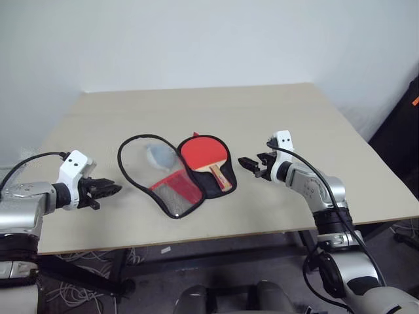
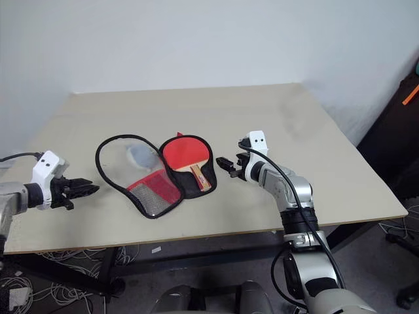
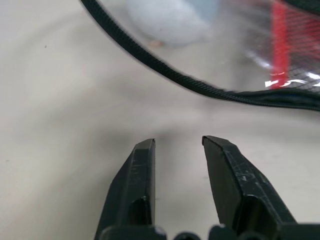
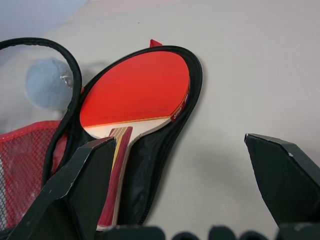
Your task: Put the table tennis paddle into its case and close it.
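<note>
- The paddle (image 1: 204, 153) is already lying inside the open case (image 1: 175, 173), red face up on the black half, handle pointing toward the robot; that part looks done.
- The clear flap (image 1: 145, 157) with the red mesh is lying spread flat on the table (image 1: 314, 118) to the left of the paddle, so folding it over and zipping shut are, I judge, still waiting.
- The right gripper (image 1: 254, 166) is hovering just beside the case's right edge, its fingers spread wide and grasping nothing.
- The left gripper (image 1: 108, 190) is hanging near the flap's left rim, apart from it; its fingers (image 3: 135, 185) are standing partly parted with a narrow gap, empty.
- A whitish lump (image 3: 167, 20) is showing through the flap.
</note>
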